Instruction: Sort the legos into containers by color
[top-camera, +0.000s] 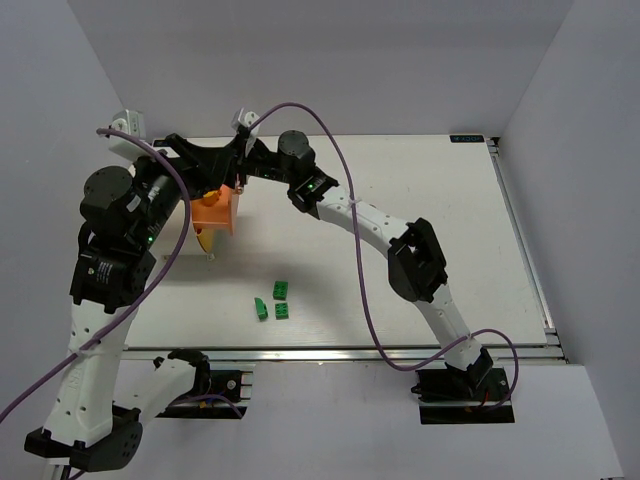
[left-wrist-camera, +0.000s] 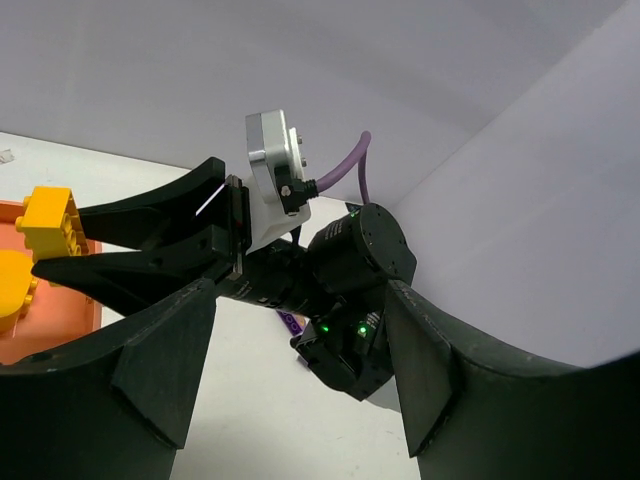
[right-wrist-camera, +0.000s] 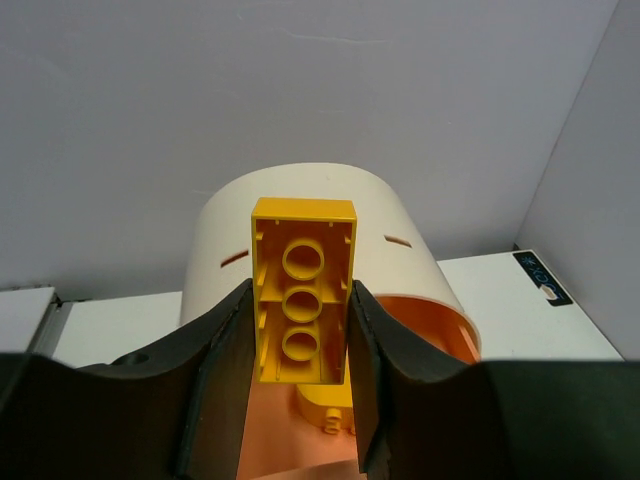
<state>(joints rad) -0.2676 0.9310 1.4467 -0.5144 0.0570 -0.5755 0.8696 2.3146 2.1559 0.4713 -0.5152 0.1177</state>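
Though spread wide, left end effector beside the drum rim; right end effector tight on a yellow brick.

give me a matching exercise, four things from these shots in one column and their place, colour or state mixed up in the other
Things:
1. yellow brick
2. green bricks
3. left gripper
4. container

Place, colour or state:
A. open
B. cream outside, orange inside
C. clamped in the right gripper
D. loose on the table

Pairs: 1-C, 2-D, 3-A, 4-B
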